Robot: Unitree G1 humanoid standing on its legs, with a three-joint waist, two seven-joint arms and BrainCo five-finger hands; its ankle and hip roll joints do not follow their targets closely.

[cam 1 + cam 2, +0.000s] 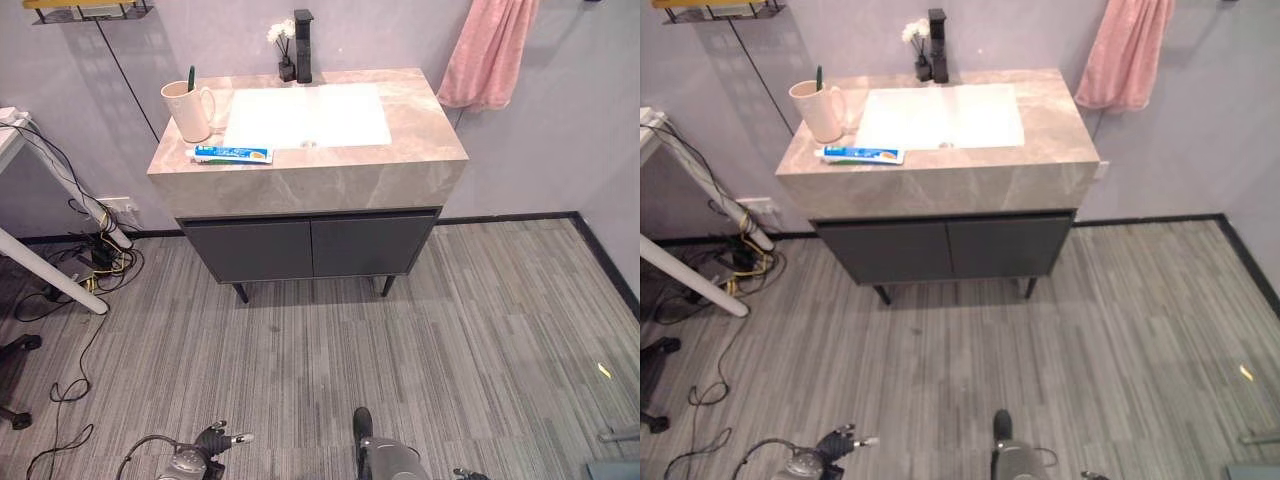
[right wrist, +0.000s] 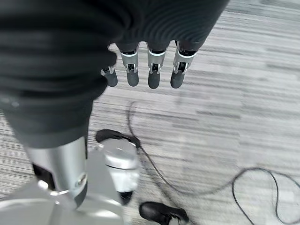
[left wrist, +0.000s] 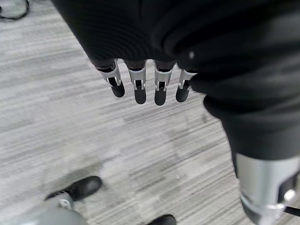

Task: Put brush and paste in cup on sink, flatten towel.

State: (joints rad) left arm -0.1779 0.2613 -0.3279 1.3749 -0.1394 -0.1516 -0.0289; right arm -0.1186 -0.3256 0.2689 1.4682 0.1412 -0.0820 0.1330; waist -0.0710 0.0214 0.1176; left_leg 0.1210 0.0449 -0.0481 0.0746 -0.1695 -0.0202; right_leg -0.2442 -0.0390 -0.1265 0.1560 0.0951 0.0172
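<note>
I see the green-handled toothbrush (image 1: 191, 78) standing in the beige ceramic mug (image 1: 187, 110) on the marble sink counter (image 1: 420, 120), the blue-and-white toothpaste tube (image 1: 232, 154) lying just beside it. The pink towel (image 1: 490, 50) hangs bunched on the wall. My left hand (image 3: 140, 79) and right hand (image 2: 150, 70) hang relaxed over the floor, both empty.

The brush (image 1: 191, 78) shows just its dark tip above the cup (image 1: 187, 109), and the towel (image 1: 489, 50) is cropped above.

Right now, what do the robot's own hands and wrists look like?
Each hand has a row of silver fingers with dark rounded tips. The left hand and right hand both have their backs and wrists wrapped in a black ribbed cover. Beyond the cover, each thumb is smooth silver-grey with a dark joint. No markings are visible.
</note>
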